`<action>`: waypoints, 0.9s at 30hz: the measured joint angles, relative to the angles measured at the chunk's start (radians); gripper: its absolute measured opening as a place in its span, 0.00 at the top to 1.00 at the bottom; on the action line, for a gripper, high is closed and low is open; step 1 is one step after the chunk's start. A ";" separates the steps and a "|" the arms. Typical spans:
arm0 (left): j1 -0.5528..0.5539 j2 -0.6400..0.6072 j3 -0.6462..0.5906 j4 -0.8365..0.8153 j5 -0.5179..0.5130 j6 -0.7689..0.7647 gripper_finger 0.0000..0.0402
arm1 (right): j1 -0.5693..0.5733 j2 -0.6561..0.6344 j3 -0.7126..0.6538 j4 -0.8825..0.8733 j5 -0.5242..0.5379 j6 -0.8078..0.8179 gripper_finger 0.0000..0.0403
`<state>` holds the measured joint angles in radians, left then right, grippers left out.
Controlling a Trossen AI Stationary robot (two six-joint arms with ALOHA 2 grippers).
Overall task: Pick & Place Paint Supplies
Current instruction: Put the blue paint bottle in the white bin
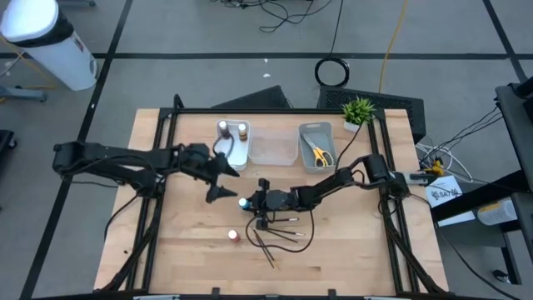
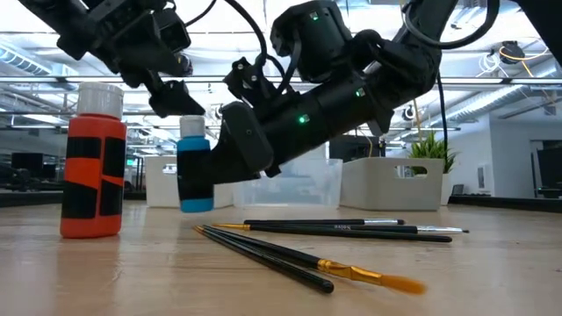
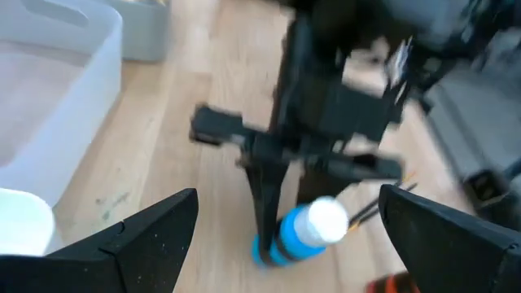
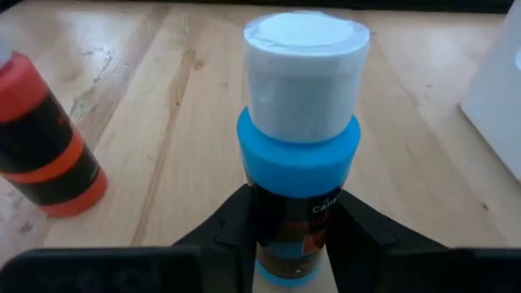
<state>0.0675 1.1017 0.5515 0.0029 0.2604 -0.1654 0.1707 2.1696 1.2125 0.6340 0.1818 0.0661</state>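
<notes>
The right gripper [image 1: 250,202] sits low near the middle of the table, its two fingers [image 4: 232,224] pressed against the lower body of the blue paint bottle [image 4: 299,155], which stands upright on the wood. The hold is low, well beneath the white cap, so the top-heavy bottle could tip or pivot between the pads when lifted, particularly if the wrist rolls on the way to a tray.

The left gripper [image 1: 223,178] hangs just to the far left of that bottle, jaws spread wide and empty, aimed at the same spot. That is the likeliest trouble: the two arms are near each other, and a lift straight up or towards the far-side trays could bring the right wrist or the bottle against the left fingers [image 3: 142,236].

The orange paint bottle [image 1: 234,237] stands near-left of the grasp, apart from it, and several thin brushes [image 2: 338,230] lie just on the near side of the right gripper; a low sideways sweep could scatter them or knock that bottle over. Two more bottles [image 1: 232,130] already stand in the white tray [image 1: 241,155] at the far left, so a careless drop there might topple them.
</notes>
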 joint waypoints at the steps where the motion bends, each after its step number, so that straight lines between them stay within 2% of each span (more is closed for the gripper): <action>1: -0.021 0.016 0.007 -0.002 -0.022 0.008 0.03 | 0.000 0.000 0.000 -0.002 0.000 0.000 0.75; 8: -0.132 0.113 0.114 -0.090 -0.113 0.037 0.03 | 0.000 0.001 0.000 -0.025 0.000 0.000 0.75; 14: -0.171 0.194 0.157 -0.147 -0.217 0.052 0.03 | 0.000 0.001 0.000 -0.025 0.000 0.000 0.75; 27: -0.203 0.245 0.157 -0.141 -0.235 0.115 0.03 | 0.000 0.001 0.000 -0.025 0.000 0.000 0.74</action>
<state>-0.1352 1.3465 0.7090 -0.1380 0.0255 -0.0503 0.1703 2.1708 1.2125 0.6090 0.1821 0.0666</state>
